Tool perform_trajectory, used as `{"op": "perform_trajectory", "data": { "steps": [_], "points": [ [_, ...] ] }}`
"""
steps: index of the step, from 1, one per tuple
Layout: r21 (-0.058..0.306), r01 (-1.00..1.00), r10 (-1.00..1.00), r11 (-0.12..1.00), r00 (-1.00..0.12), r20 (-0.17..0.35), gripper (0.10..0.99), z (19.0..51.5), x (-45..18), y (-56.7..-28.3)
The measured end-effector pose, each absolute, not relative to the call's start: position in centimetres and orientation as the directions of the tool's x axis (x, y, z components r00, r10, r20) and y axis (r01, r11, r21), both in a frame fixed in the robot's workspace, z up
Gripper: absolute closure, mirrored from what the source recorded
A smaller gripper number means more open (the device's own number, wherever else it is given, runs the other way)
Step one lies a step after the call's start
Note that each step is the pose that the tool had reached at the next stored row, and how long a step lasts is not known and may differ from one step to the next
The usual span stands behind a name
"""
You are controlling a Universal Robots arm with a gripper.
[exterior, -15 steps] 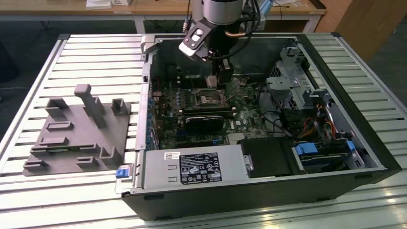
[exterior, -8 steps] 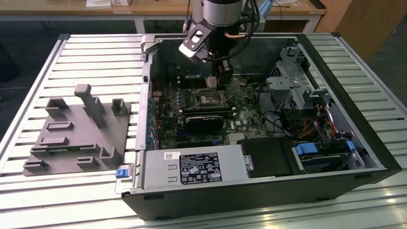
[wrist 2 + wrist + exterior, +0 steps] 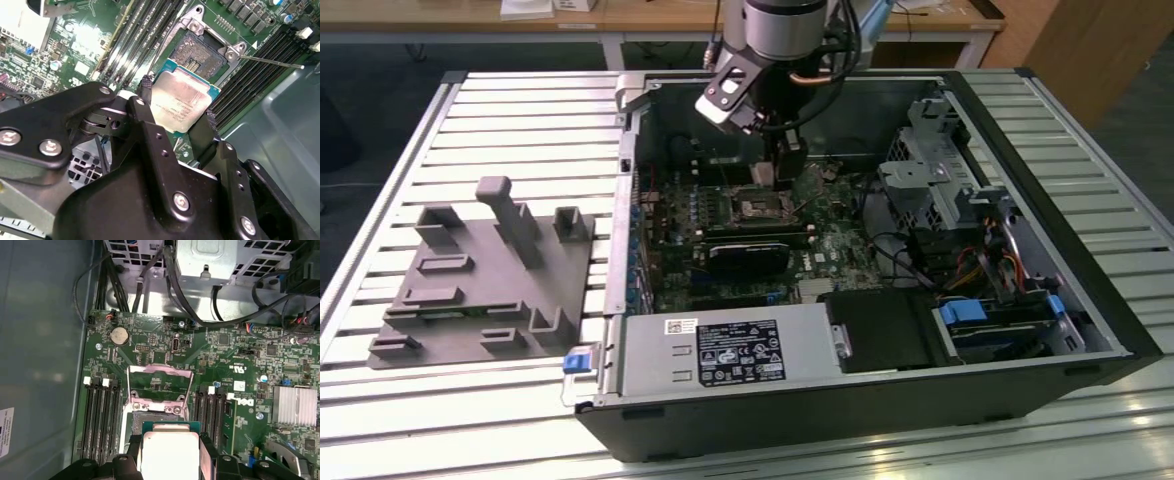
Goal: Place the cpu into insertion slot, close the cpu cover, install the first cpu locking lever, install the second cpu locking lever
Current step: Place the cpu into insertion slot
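Silver and black, my arm [image 3: 781,30] reaches straight down into the computer case [image 3: 854,415], with the gripper [image 3: 783,170] over the insertion slot [image 3: 754,207]. In the second wrist view its fingers [image 3: 205,132] clamp the cpu [image 3: 182,100], just short of the slot. In the first wrist view the cpu cover [image 3: 160,382] stands open.

Looks like a robotics lab or test workshop rather than a home. Shows first in the slatted aluminium bench [image 3: 494,110], bearing an opened computer case [image 3: 854,425] with the green motherboard [image 3: 834,235] and cabling laid bare. Just beside the case, toward the exterior view's left, a grey fixture [image 3: 467,290] of blocks and upright pegs. Reaching down into the case, an industrial robot arm [image 3: 781,30], with its gripper [image 3: 177,102] clamped on the cpu [image 3: 169,452]. Behind the bench, a long wooden desk [image 3: 667,15] over dark floor [image 3: 374,60].
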State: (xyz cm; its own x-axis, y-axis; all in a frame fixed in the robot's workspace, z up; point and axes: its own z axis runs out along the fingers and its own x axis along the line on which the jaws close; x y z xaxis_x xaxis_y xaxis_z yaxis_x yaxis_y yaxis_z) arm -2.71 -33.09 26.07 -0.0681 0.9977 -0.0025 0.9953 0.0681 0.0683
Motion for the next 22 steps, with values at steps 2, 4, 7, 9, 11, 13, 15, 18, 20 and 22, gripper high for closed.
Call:
{"op": "perform_trajectory", "data": {
  "steps": [2, 4, 7, 9, 11, 13, 15, 18, 20, 22],
  "points": [
    [0.068, 0.995, 0.998, 0.068, -0.068, -0.003, 0.545, 25.8, -2.7, -32.8],
    [0.068, 0.995, 0.998, 0.068, -0.068, -0.004, 0.545, 25.4, -2.8, -32.5],
    [0.068, 0.996, 0.998, 0.065, -0.065, -0.006, 0.545, 24.8, -2.9, -32.3],
    [0.068, 0.996, 0.998, 0.054, -0.053, -0.012, 0.545, 24.5, -3.1, -32.2],
    [0.067, 0.997, 0.999, 0.046, -0.045, -0.015, 0.545, 24.1, -3.2, -32.2],
    [0.067, 0.997, 0.999, 0.046, -0.045, -0.015, 0.545, 23.8, -3.2, -32.2],
    [0.066, 0.997, 0.999, 0.045, -0.044, -0.015, 0.545, 23.4, -3.2, -32.2],
    [0.064, 0.997, 0.999, 0.046, -0.045, -0.015, 0.545, 22.9, -3.3, -32.2],
    [0.063, 0.997, 0.999, 0.046, -0.045, -0.015, 0.545, 22.5, -3.3, -32.2],
    [0.063, 0.997, 0.999, 0.047, -0.046, -0.015, 0.545, 22.1, -3.4, -32.2]
  ]
}}
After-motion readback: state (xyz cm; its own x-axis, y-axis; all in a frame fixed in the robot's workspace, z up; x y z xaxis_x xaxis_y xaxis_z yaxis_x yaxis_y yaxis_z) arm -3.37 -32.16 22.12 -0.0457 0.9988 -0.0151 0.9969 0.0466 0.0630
